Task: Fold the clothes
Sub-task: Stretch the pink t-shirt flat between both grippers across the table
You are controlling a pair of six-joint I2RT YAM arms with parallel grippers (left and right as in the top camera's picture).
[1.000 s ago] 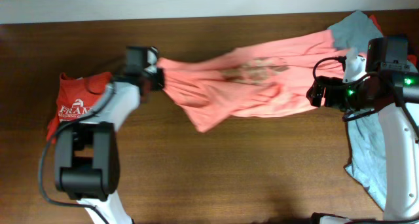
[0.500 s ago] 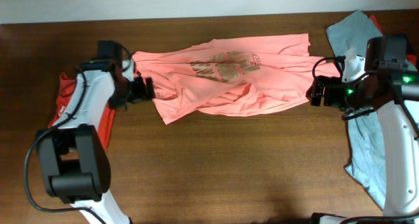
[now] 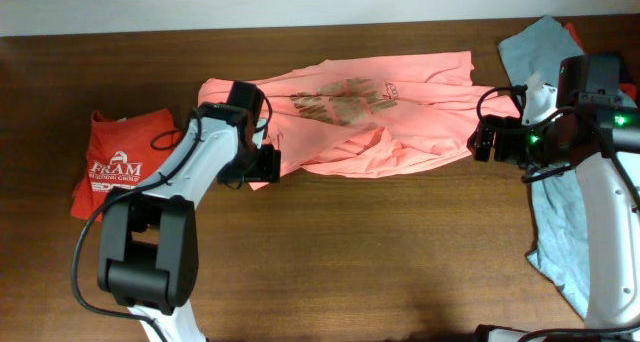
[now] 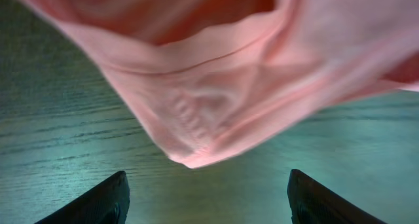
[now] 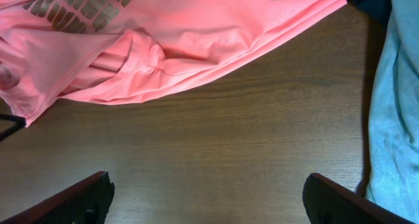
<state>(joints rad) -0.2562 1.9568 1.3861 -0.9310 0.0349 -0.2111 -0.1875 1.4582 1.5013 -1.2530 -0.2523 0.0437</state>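
We see the coral T-shirt (image 3: pixel 400 142) lying stretched sideways and rumpled on the wooden table (image 3: pixel 350 262), with its brownish-gold lettering (image 3: pixel 345 97) facing up. The lower hem area is bunched in loose folds.

The left gripper (image 3: pixel 265 164) sits at the T-shirt's lower left edge. In the left wrist view its two fingers (image 4: pixel 98 201) stand wide apart with bare wood between them. A pointed corner of the T-shirt (image 4: pixel 196 112) lies just beyond the tips, and nothing is pinched.

The right gripper (image 3: pixel 480 142) is at the T-shirt's right end. From the right wrist camera its fingers (image 5: pixel 78 198) are spread wide over bare table just below the T-shirt's lower edge (image 5: pixel 196 54), gripping nothing.

A red-orange shirt (image 3: pixel 115 167) with white print lies close to the T-shirt's left end. A grey-blue garment (image 3: pixel 560 232) lies past the T-shirt's right end, near the right arm.
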